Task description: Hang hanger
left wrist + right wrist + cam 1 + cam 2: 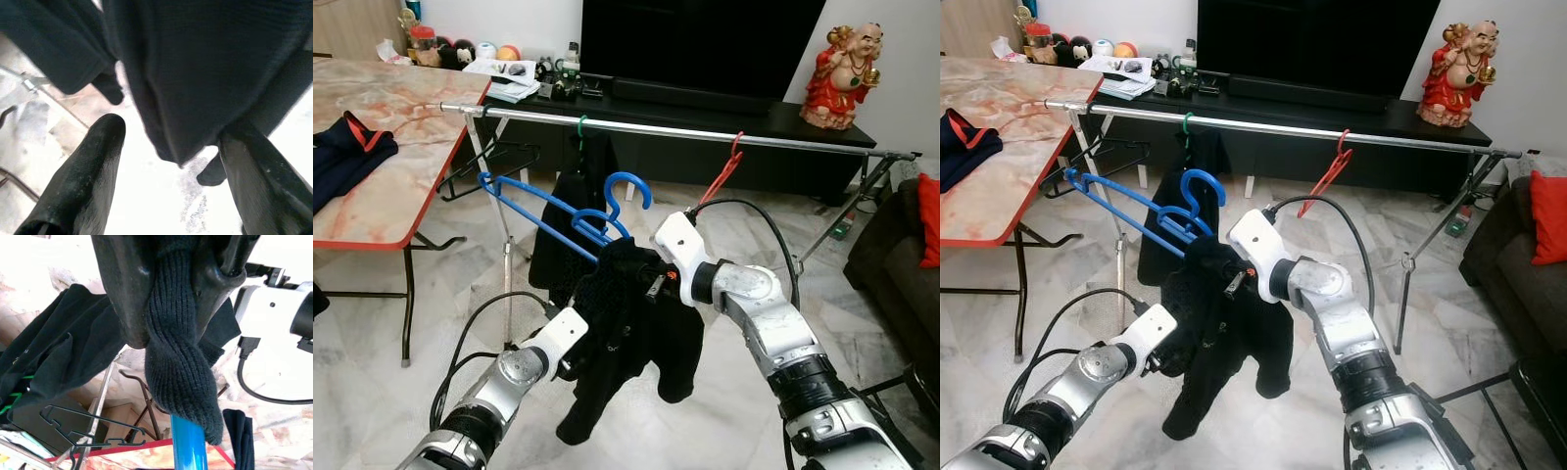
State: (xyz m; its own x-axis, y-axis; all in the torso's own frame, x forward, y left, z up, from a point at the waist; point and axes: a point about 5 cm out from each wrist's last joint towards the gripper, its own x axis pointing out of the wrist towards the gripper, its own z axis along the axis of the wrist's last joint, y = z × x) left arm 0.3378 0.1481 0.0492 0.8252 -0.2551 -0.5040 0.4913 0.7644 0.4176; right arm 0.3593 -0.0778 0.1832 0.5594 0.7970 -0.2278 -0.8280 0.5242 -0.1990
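Centrally, the right gripper (166, 298) clamps the black garment (636, 333) draped on the blue hanger (558, 211), below the rail (685, 132). Lower left, the left gripper (171, 161) sits spread beneath the cloth.

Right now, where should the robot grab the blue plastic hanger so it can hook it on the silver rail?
Probably at the blue plastic hanger neck, just under its curved hook, coming from below on the robot's side. The right gripper already pinches there through the black knitted garment, leaving the hook free above for the silver rail.
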